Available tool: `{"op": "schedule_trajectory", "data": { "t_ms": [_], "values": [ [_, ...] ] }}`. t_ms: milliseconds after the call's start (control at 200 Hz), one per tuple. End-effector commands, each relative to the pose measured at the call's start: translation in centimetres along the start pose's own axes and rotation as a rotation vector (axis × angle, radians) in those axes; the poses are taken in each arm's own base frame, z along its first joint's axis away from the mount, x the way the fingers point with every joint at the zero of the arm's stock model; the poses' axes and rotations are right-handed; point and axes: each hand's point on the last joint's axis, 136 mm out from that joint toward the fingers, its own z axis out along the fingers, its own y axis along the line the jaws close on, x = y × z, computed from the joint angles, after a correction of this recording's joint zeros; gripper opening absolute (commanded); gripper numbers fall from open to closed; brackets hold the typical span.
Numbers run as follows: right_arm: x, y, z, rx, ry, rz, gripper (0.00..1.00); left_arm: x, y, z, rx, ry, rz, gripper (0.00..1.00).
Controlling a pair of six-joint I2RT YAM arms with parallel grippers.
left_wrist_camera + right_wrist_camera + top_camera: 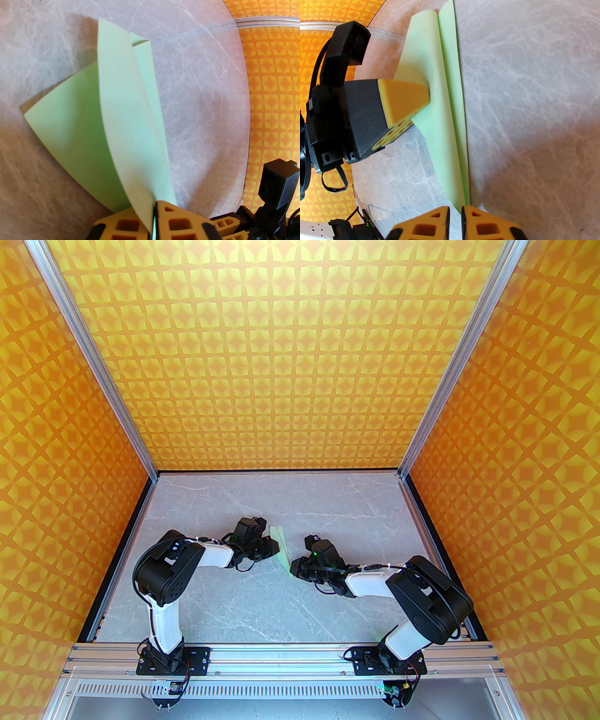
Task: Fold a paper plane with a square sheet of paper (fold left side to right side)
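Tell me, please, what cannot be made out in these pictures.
- Right wrist view: whether the right gripper pinches the tip of the paper; the bottom edge crops it.
- Top view: the paper's creases, too small there.
- Left wrist view: the paper's lower layers, behind the flap the left gripper clamps.

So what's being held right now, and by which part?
Left hand pinches the paper plane by its raised flap, midway along. Right hand sits at the pointed tip; grip there can't be told.
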Motion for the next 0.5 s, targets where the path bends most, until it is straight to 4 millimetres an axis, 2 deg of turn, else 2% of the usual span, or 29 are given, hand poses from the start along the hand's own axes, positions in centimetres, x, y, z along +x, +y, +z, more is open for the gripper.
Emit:
{"op": "schedule_trajectory", "data": {
  "t_ms": [0,400,495],
  "values": [
    [0.07,-0.20,0.38,-0.017,0.007,0.026,0.17,0.99,2.73,0.57,-0.063,0.030,-0.029,0.13],
    [0.01,0.43,0.26,-0.033,0.020,-0.002,0.21,1.06,2.74,0.72,-0.055,0.033,-0.037,0.14],
    [0.00,0.32,0.25,-0.017,0.028,-0.020,0.23,0.98,2.51,0.71,-0.047,0.032,-0.041,0.19]
  ]
}}
